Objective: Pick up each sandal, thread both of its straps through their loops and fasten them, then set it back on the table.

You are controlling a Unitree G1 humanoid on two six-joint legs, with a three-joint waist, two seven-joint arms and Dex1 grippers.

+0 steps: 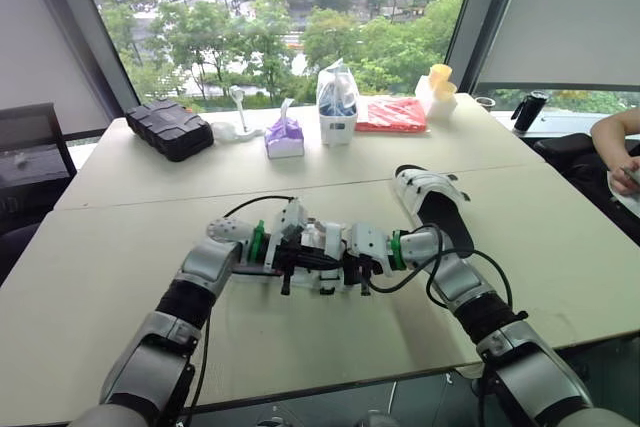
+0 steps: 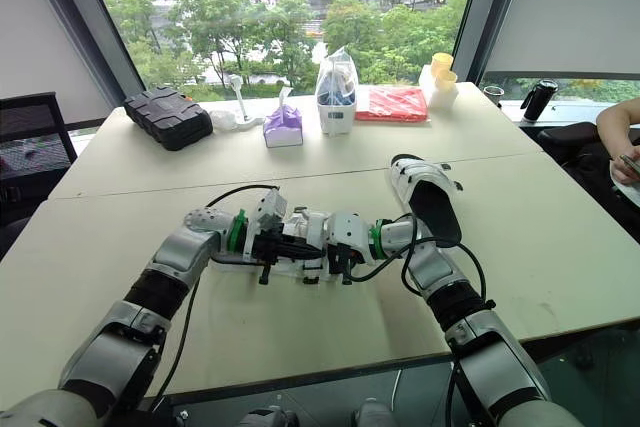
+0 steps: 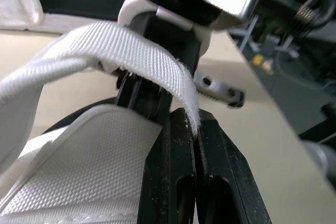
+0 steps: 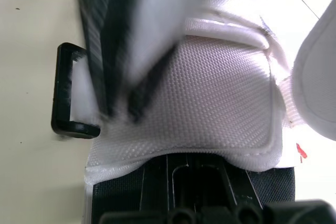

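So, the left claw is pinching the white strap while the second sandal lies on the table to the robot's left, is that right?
Not quite: the second sandal lies on the table to the robot's right, as the left eye view shows. The left claw is indeed pinching the white strap.

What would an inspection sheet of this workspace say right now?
Surface: pale table, two tops butted together.
Job's things: white sandal between both grippers; second sandal lying flat on the robot's right.
Clutter: black case, purple pack, white bag, red packet and yellow cups along the far edge.
Grippers: left gripper shut on the strap; right gripper at the sandal, grip unclear.
Cables: black cable arches over the left wrist; another loops at the right.
Surroundings: window onto trees; person's arm at the right edge.
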